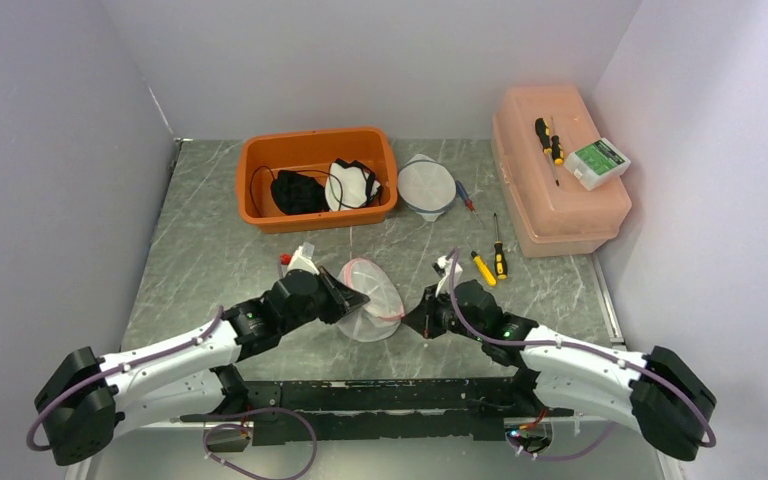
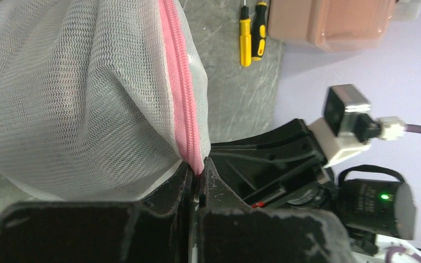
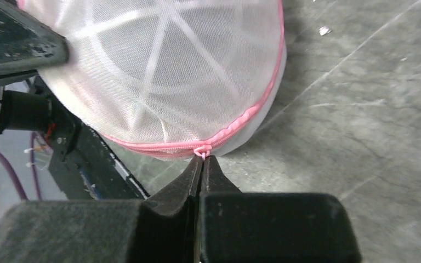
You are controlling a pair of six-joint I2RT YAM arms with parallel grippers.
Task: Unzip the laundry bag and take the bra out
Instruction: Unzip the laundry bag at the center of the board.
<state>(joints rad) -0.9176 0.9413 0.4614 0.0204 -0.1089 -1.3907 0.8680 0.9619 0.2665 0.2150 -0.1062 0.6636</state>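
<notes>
Mesh laundry bag [image 1: 372, 300] gripped from both sides at mid-table [image 1: 210, 250].

Nearest you, your left fingers [image 2: 182, 186] are clenched on the bag's pink zipper [image 2: 182, 109] seam, and your right fingers [image 3: 189, 183] are pinched on the zipper pull [image 3: 202, 150] from the opposite side. The white bag sits between them, its zipper closed along the stretch in view. What it contains cannot be made out. Just beyond lie two yellow-and-black screwdrivers [image 1: 500, 260]. Farther back is an orange bin [image 1: 260, 165] of dark and white garments, with a second mesh bag [image 1: 427, 185] beside it and a pink box [image 1: 560, 205] at the right.
</notes>
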